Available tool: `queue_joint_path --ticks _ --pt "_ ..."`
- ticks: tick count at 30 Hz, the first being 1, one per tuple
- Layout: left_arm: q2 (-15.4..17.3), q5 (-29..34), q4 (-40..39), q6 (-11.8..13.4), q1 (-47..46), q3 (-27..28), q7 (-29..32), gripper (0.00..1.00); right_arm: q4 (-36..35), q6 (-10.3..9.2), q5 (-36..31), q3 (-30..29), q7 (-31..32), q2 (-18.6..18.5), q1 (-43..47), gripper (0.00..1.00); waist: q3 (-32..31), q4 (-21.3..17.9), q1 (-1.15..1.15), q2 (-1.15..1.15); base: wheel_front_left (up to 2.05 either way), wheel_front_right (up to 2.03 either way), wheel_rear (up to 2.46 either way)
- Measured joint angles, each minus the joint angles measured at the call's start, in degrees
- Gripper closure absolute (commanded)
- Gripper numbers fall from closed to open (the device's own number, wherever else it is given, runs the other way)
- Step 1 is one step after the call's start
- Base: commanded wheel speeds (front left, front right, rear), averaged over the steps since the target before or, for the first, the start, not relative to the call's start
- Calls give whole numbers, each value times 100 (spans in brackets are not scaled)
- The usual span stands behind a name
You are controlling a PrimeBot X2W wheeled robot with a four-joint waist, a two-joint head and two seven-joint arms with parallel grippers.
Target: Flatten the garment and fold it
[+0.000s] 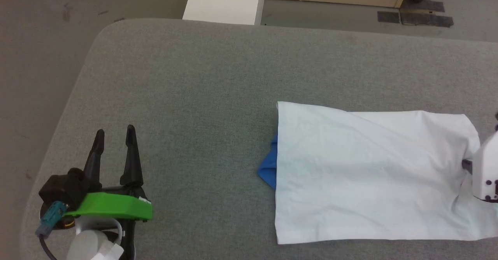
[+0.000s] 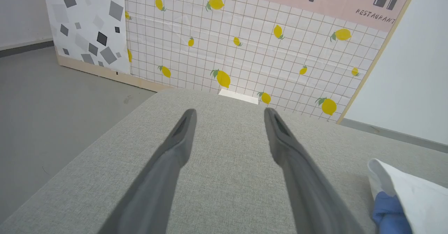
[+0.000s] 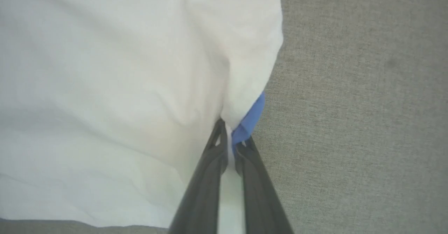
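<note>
The garment (image 1: 369, 174), lying at the desk's (image 1: 186, 96) right side, is pinched at its edge by the right end effector (image 3: 231, 137). The left end effector (image 1: 114, 135) is spread open, empty. White and blue layers should be carried over together.

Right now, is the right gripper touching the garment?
Touching. The right wrist view shows the right gripper shut on the garment, with white and blue cloth pinched in its jaws.
</note>
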Motion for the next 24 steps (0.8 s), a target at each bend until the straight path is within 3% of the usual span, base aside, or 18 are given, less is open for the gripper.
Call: queue_joint_path --ticks 6,10,16,24 --pt "-14 1 8 0 66 -7 0 0 -1047 0 319 698 587 -108 90 100 -147 -76 0 0 0 0 0" --pt "-27 1 13 0 116 -41 0 0 -1371 0 432 1163 726 54 82 100 -244 -118 0 0 0 0 0" --pt "-48 0 15 0 125 -153 0 0 -1289 0 503 1973 639 494 -132 100 -286 -74 0 0 0 0 0" --pt "-38 -36 62 0 125 -210 0 0 -655 0 594 2904 223 943 -656 100 -231 130 0 0 0 0 0"
